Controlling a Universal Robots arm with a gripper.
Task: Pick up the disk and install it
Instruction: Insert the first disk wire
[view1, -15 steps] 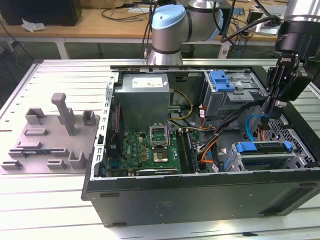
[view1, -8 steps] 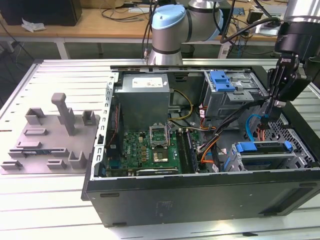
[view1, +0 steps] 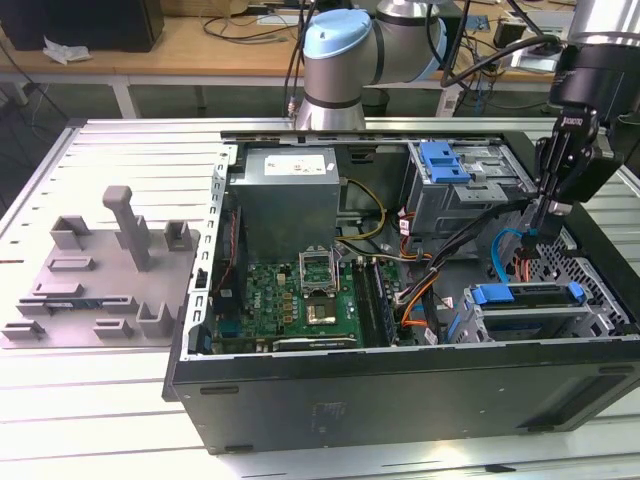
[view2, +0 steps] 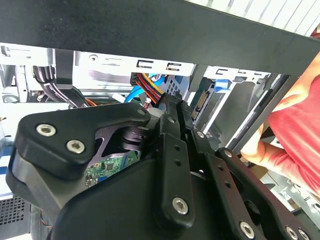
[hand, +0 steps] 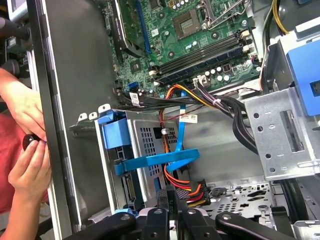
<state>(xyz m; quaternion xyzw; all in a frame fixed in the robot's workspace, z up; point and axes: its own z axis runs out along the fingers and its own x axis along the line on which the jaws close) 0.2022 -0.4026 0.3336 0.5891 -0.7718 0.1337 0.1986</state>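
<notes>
The disk (view1: 527, 312) sits in the lower drive bay at the near corner of the open computer case (view1: 400, 385), on the exterior view's right. Its blue carrier bracket (view1: 525, 294) faces up. In the first wrist view the blue bracket (hand: 112, 134) shows at the end of the perforated metal bay. My gripper (view1: 537, 222) hangs just behind the bay, with its fingers nearly closed. Its fingertips (hand: 169, 196) lie against the plug of the red, orange and black power cable (hand: 192, 191), beside a looped blue data cable (hand: 155, 162). Something is most likely pinched between them.
A grey power supply (view1: 290, 190), the green motherboard (view1: 300, 295) and an upper cage with a blue latch (view1: 445, 160) fill the case. Cable bundles (view1: 440, 265) cross its middle. A grey fixture plate (view1: 100, 270) lies left of the case. A person's hands (hand: 25, 150) hold a small black object beyond the case wall.
</notes>
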